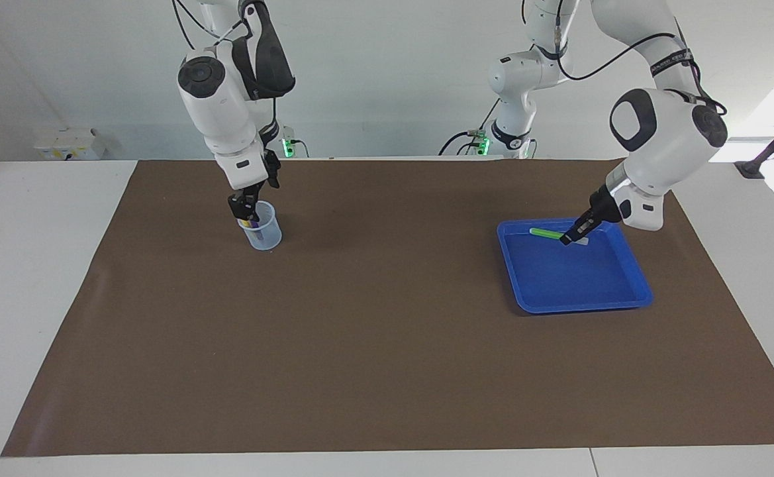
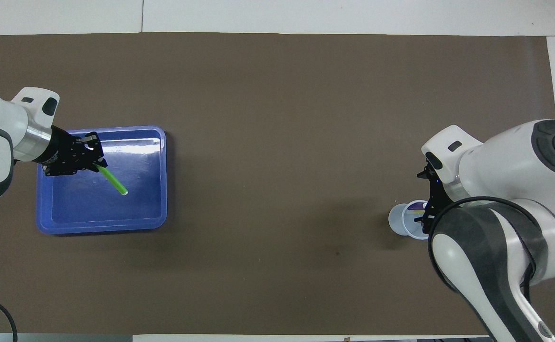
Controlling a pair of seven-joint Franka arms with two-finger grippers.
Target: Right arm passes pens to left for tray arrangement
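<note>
Left gripper [image 1: 567,239] is well above the blue tray [image 1: 631,301] at the left arm's end of the table, fingertips pinched on one end of the green pen [image 1: 544,233], which slants over the tray floor. Right gripper [image 1: 244,213] hovers above the small translucent cup [image 1: 264,235] at the right arm's end, jaws spread wide, the purple pen [image 2: 418,206] and yellow pen [image 2: 418,212] standing in the cup

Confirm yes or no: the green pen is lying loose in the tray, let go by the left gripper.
No: the left gripper is shut on the green pen, well above the tray.
</note>
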